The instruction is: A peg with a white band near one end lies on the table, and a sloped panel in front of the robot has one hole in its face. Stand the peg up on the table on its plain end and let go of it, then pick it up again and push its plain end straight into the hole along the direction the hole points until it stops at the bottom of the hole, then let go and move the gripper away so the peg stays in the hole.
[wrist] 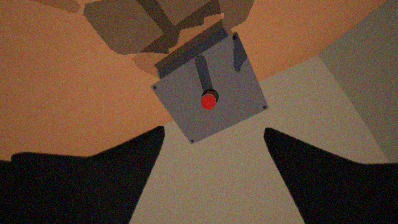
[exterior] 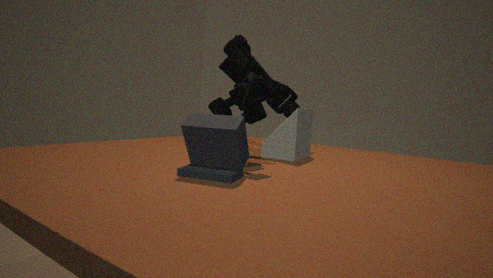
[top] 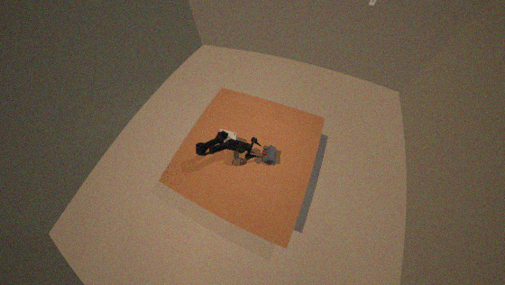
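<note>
The red peg (top: 264, 153) (wrist: 208, 101) stands in the hole of the grey-blue sloped panel (top: 271, 155) (exterior: 213, 147) (wrist: 180, 95), its round red end facing the wrist camera. The dark rim of the hole shows just behind that end, and the peg's shadow falls across the face. The white band cannot be made out clearly, and how deep the peg sits is hard to tell. My gripper (wrist: 213, 131) is wide open and empty, backed off in front of the panel face, with the peg clear of both fingers. The panel's back hides the peg in the exterior view.
A pale wedge-shaped block (top: 229, 134) (exterior: 283, 138) forms the base of the arm, on the side away from the panel. The orange table top (top: 225, 189) (exterior: 308, 211) ends in an edge some way behind the panel. Arm shadows fall on the table before the panel.
</note>
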`<act>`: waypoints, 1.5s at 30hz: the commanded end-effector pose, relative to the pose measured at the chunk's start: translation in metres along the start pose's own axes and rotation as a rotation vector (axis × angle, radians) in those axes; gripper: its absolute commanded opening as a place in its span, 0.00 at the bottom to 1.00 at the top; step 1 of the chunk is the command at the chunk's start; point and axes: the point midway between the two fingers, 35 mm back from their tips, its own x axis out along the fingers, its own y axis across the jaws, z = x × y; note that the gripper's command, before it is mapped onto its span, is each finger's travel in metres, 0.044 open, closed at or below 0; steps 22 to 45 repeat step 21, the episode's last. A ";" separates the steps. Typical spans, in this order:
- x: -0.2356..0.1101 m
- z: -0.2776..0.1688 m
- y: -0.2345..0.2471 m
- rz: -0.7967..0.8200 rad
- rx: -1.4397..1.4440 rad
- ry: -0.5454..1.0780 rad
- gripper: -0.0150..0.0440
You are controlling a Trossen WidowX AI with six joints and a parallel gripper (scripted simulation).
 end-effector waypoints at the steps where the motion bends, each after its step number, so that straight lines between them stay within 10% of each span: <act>1: -0.004 -0.001 0.000 0.002 0.005 0.003 1.00; 45: -0.018 -0.002 0.000 0.001 0.003 0.003 1.00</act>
